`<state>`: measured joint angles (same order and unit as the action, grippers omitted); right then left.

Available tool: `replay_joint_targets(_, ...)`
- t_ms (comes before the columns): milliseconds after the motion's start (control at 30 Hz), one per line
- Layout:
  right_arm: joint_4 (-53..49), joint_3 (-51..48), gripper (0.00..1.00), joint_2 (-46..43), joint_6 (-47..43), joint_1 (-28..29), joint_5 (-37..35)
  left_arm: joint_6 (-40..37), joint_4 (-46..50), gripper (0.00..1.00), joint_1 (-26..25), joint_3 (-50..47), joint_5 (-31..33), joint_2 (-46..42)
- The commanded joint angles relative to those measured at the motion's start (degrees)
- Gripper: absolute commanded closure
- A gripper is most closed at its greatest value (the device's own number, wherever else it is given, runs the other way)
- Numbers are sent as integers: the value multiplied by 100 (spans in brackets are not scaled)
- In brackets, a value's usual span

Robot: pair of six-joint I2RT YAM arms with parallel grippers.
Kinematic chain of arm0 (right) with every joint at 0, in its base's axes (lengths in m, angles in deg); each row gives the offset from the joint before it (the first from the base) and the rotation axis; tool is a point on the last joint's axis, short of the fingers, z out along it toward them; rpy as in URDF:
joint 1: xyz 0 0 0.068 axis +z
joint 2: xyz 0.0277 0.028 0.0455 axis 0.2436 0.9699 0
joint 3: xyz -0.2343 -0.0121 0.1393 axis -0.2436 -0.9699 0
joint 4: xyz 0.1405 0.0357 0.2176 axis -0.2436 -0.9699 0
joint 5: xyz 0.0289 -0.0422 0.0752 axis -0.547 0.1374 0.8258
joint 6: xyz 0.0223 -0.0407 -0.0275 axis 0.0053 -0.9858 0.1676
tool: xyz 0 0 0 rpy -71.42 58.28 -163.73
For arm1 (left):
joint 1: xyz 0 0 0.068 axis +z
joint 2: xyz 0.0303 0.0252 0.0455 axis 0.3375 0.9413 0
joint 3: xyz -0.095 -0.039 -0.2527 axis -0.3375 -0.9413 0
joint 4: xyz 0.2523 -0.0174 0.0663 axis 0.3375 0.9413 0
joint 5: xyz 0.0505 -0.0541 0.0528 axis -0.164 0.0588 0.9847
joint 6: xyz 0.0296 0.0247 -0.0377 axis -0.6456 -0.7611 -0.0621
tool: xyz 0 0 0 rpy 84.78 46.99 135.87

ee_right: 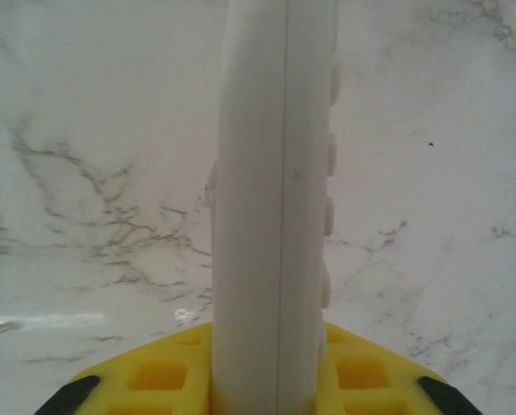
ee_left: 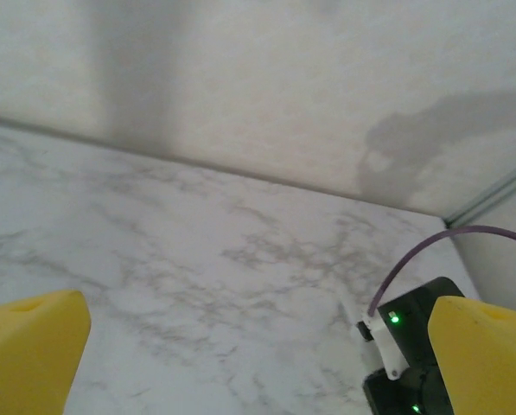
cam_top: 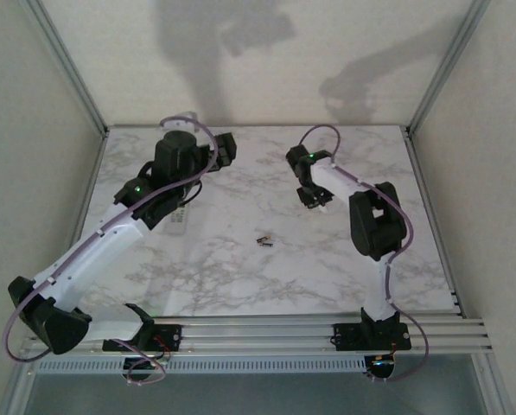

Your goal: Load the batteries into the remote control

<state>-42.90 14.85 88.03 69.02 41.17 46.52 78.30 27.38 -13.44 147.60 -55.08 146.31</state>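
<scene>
Two small dark batteries (cam_top: 264, 241) lie side by side on the marble table (cam_top: 240, 277), near its middle, apart from both grippers. My right gripper (ee_right: 275, 367) is shut on a white remote control (ee_right: 275, 173), held edge-on between the yellow fingers (ee_right: 154, 376), its buttons facing right. From above, that gripper (cam_top: 314, 197) hangs over the table's back right, beyond the batteries. My left gripper (ee_left: 258, 346) is open, its yellow fingers (ee_left: 33, 346) wide apart with only bare marble between them. It (cam_top: 226, 149) sits at the back left.
A white flat object (cam_top: 178, 223) lies partly hidden beneath the left arm. Walls and metal frame posts (cam_top: 67, 65) enclose the back and sides. A rail (cam_top: 266, 333) runs along the near edge. Part of the right arm (ee_left: 413, 346) shows in the left wrist view.
</scene>
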Motion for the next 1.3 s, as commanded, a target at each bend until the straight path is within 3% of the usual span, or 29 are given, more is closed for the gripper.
replay_joint_targets(0, -483, 316, 100, 131, 80, 124, -539, 296, -193, 0, 93, -407, 109, -179)
replay_joint_targets(167, -427, 240, 94, 407, 225, 278, -516, 375, -97, 1, 114, -683, 29, -200)
replay_joint_targets(433, -665, 510, 72, 938, 553, 667, -453, 388, -86, 0, 126, -655, 17, -182)
replay_joint_targets(533, -726, 622, 63, 1003, 623, 690, -280, 347, -43, 0, 155, -662, 81, -182)
replay_joint_targets(767, -798, 807, 54, 794, 685, 774, 141, 333, -36, 0, 225, -645, 71, -121)
replay_joint_targets(1067, -445, 549, 45, -744, 866, 650, 1688, 412, 41, 1, 289, -786, 225, -138)
replay_joint_targets(1167, 202, -95, 45, -1824, 1166, 360, 2304, 482, 127, 0, 495, -918, 74, -100)
replay_joint_targets(1267, 1356, -1306, 38, -3346, 1575, -80, 2932, 368, 288, 0, 775, -1015, -341, 136)
